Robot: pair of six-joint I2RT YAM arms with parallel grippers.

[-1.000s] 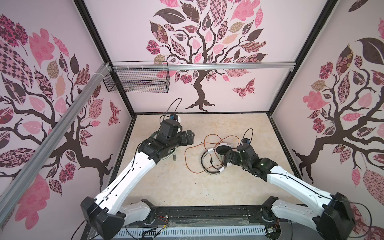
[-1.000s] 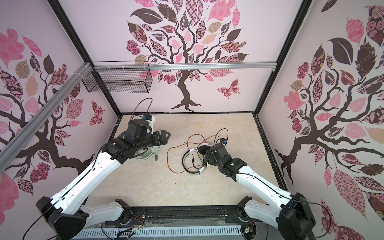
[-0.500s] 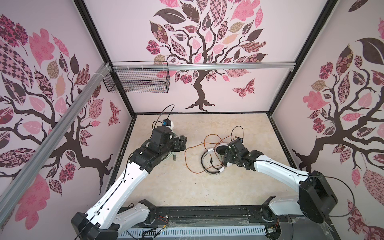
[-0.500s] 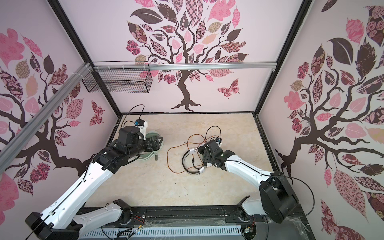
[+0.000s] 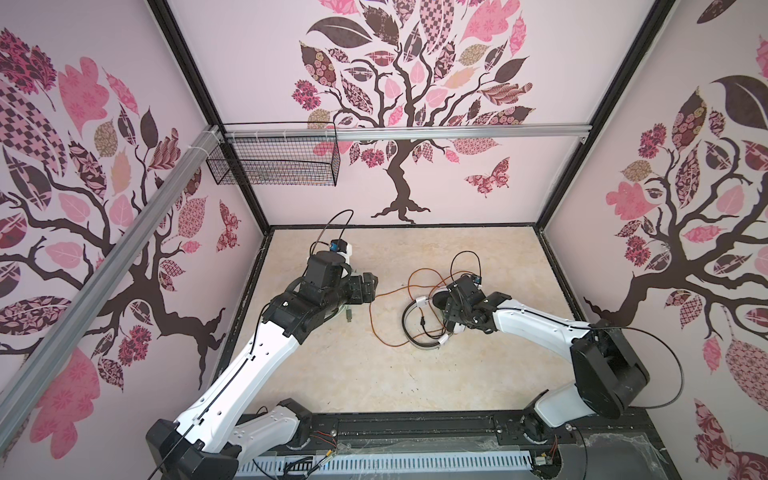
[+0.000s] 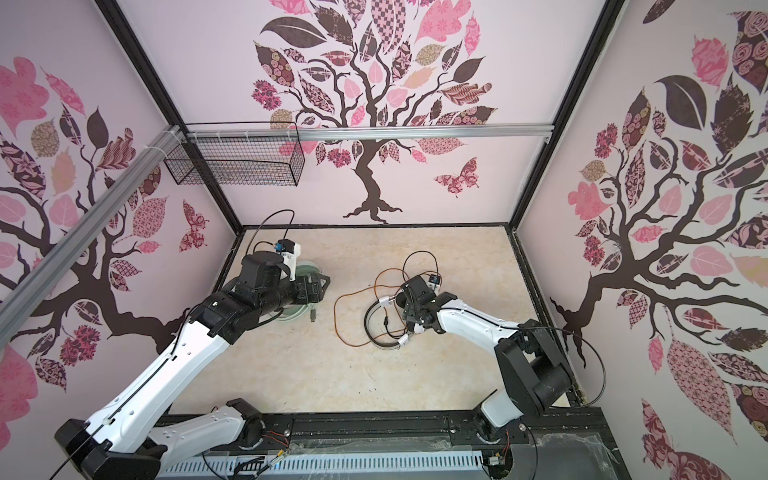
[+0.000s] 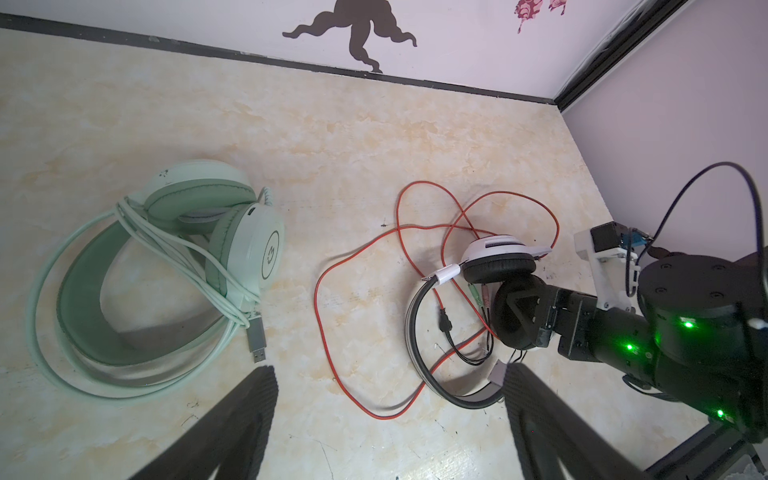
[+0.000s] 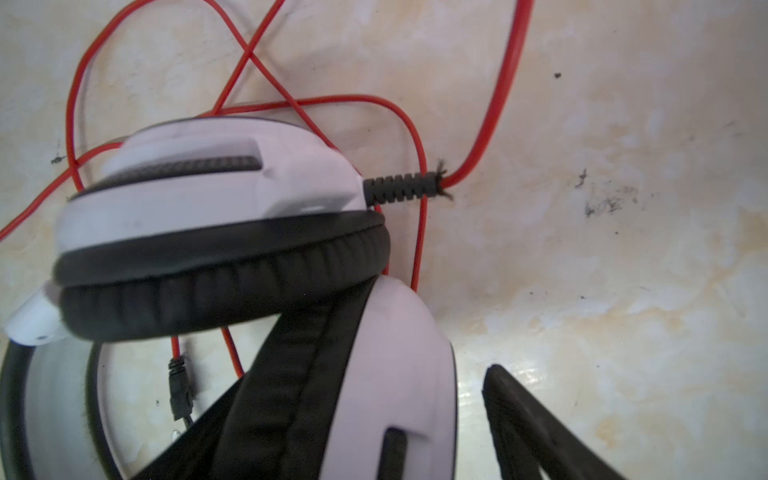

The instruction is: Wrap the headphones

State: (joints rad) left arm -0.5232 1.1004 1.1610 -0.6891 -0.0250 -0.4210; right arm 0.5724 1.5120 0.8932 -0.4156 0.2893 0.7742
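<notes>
Orange-red cable (image 7: 318, 307) is looping loose at nine o'clock of the white-and-black headset (image 7: 494, 253) mid-table as the right gripper (image 8: 365, 386), jaws apart, is straddling its ear cup (image 8: 395, 353) and could snag a loop on lifting, while the left gripper (image 7: 388, 370) is hovering empty, spread wide, near the mint-green headset (image 7: 245, 249).

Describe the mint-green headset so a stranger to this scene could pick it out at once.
On the beige marbled tabletop, two over-ear headsets lie apart. Look on the left gripper side of the table for the mint-green and white headset. Its pale green cable is wound around it, while the orange-red cable of the white and black headset sprawls loose.
</notes>
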